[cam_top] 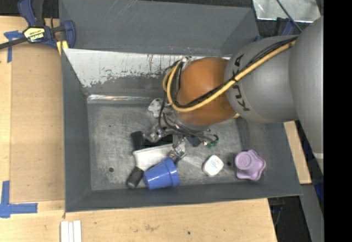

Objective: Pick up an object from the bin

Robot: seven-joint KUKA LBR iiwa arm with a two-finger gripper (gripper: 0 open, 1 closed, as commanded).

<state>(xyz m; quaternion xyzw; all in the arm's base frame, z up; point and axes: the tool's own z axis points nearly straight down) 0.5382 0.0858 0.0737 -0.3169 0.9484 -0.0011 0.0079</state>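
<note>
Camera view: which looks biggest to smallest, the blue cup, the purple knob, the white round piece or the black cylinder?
1. blue cup
2. purple knob, slightly smaller
3. white round piece and black cylinder: too alike to rank

You've got an orange cover (201,89) just above your gripper (175,142), a yellow cable (258,65) looped across it, and the arm (275,87) behind is silver-grey with black lettering. Just below the gripper sits a blue cup (161,174), with a white piece (151,154) between them. View-left of the gripper there's a black block (137,139). Off to its view-right is a white round thing (213,165), then a purple knob (249,165). The bin (77,142) is dull grey, its back wall paler and streaked with dark scratches.
</note>
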